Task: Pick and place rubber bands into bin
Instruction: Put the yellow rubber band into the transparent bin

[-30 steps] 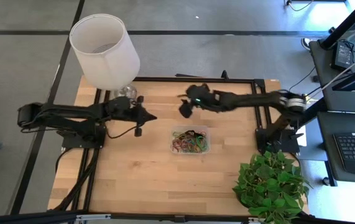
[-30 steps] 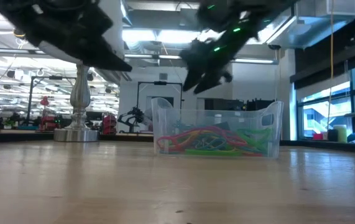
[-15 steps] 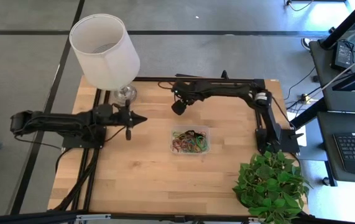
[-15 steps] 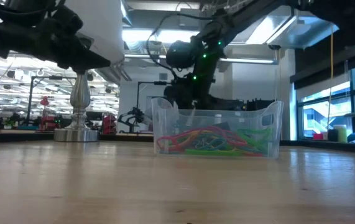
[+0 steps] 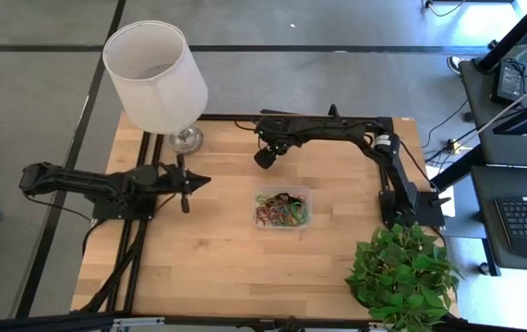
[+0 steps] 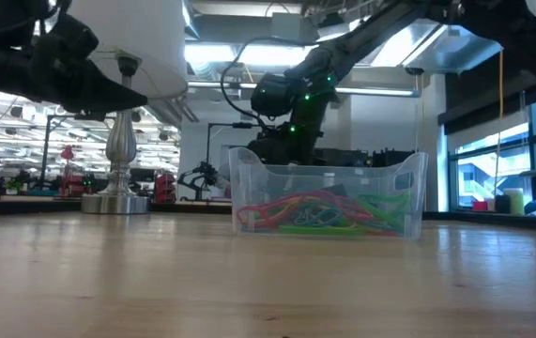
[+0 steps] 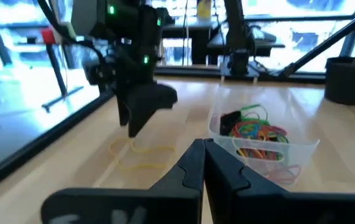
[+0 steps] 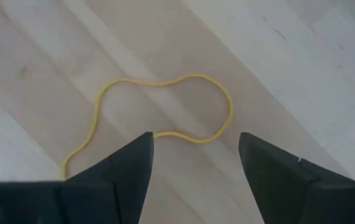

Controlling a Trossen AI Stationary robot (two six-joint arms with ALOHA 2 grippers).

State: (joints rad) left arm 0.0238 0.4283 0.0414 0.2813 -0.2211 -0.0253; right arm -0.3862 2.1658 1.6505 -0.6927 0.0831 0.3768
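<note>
A yellow rubber band (image 8: 165, 111) lies flat on the wood as a twisted loop, seen also in the left wrist view (image 7: 141, 157). My right gripper (image 8: 194, 140) is open and points down over it, one finger on each side of its near part; it stands beyond the bin's far-left corner (image 5: 263, 158). The clear bin (image 5: 282, 208) sits mid-table with several coloured rubber bands (image 6: 324, 211) inside. My left gripper (image 5: 200, 181) is shut, above the table to the left of the bin, holding nothing.
A lamp with a white shade (image 5: 155, 74) stands by its metal base (image 5: 186, 139) at the table's far-left corner, close to my left arm. A potted plant (image 5: 400, 272) fills the near-right corner. Bare wood lies near of the bin.
My right gripper has come down behind the bin, over the yellow band. My left gripper has drawn back toward the table's left edge and stays shut. The bin and its bands have kept still.
</note>
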